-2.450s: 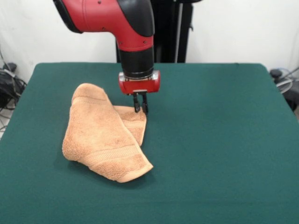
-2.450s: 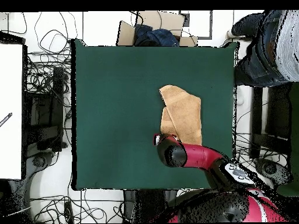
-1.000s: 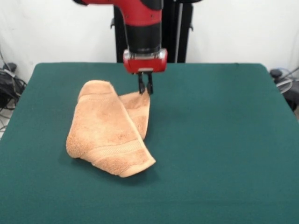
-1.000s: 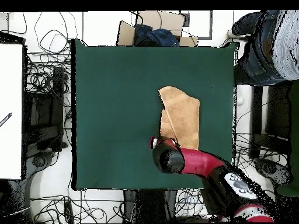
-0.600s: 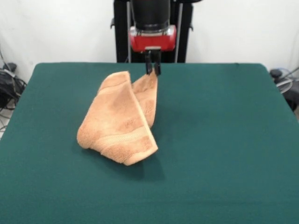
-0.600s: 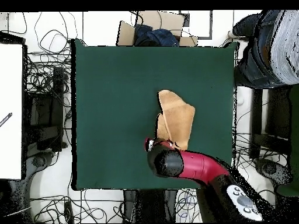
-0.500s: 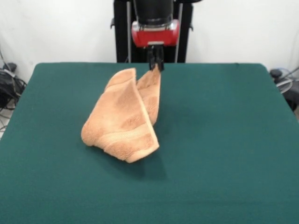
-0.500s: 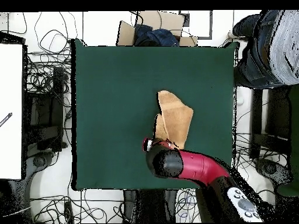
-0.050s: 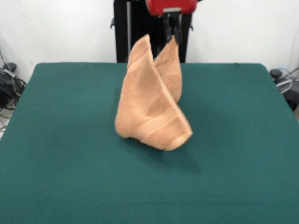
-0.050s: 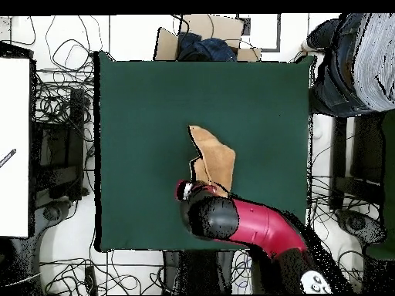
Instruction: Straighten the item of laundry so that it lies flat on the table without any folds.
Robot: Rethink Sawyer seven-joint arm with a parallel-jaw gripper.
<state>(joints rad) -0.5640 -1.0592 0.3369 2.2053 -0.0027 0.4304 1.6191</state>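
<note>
One claw (image 9: 172, 33), closed on a corner of one towel (image 9: 152, 105), holds it raised above one table (image 9: 243, 140). The towel hangs below the claw, doubled in two layers, its lower folded end apparently touching the felt. Step in hand, as judged: the lift that lets the fold fall open. The next move likely calls for raising the held corner higher, so the cloth hangs open. One person (image 10: 359, 54) sits at the overhead view's edge.
</note>
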